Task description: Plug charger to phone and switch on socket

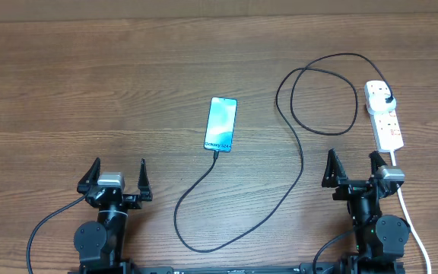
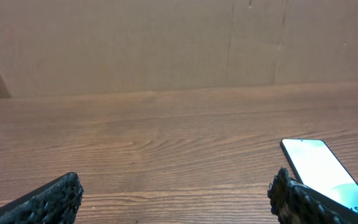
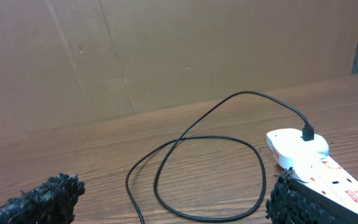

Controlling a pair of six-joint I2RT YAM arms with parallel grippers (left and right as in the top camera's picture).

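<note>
The left hand (image 1: 119,169) and right hand (image 1: 351,158) stand wide, empty. The charger (image 1: 302,156) (probably limp, light) runs from the socket (image 1: 384,116) to the phone (image 1: 221,124), which lies in the middle of the desk (image 1: 90,76); I'd pinch its stiffer connector tip.

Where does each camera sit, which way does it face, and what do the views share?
Overhead: above the table, facing down; both arms show, left gripper and right gripper open.
Left wrist: on the left arm, facing forward to a cardboard wall; own fingers at the bottom.
Right wrist: on the right arm, facing forward; own fingers at the bottom.
Shared: phone in overhead and left wrist; charger and socket in overhead and right wrist.
</note>
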